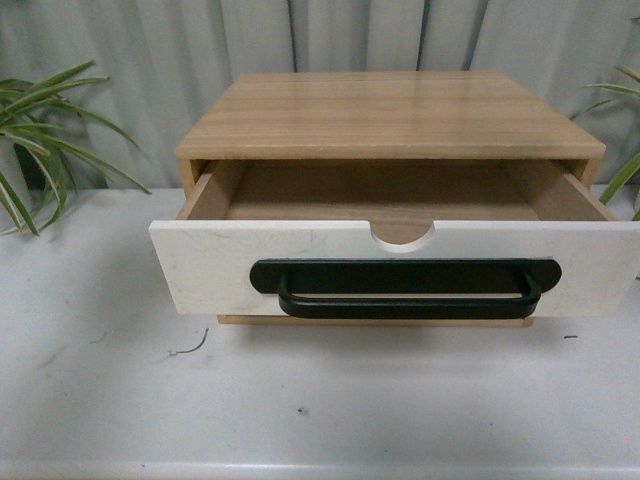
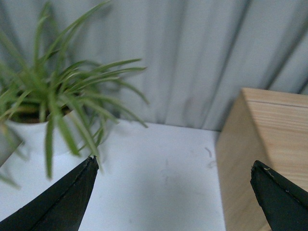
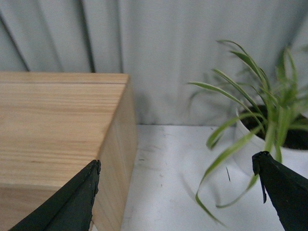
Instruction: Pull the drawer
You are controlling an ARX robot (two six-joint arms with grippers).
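A grey pleated curtain (image 1: 300, 40) closes off the background. A white worktop (image 1: 320, 400) carries a wooden cabinet (image 1: 390, 115), with a potted plant (image 1: 40, 125) on the robot's left and a second plant (image 3: 276, 115) on its right. The drawer (image 1: 200, 265) is found standing well out of the cabinet — its white front projects toward the front camera and its wooden side walls are exposed. Nothing is seen lying in the part of its floor that shows. The black bar handle (image 1: 405, 290) runs across the front, just below the semicircular notch (image 1: 403, 235). Nothing is touching the handle, and no arm is seen in the front view.

The left tool (image 2: 174, 164) is shown released, its fingers spread wide with nothing between them, and it is pointed at the bare worktop between the first plant and the cabinet's side. The right tool (image 3: 176, 160) is likewise released and empty, and it is pointed past the cabinet's other side toward the second plant.

The pull itself is judged to be essentially done — the step in hand looks like standing clear. Should more travel be wanted, one tool would have to be lowered to the bar and closed around it. The bar would then be drawn straight back and kept level, so that the drawer is not skewed or the cabinet dragged.
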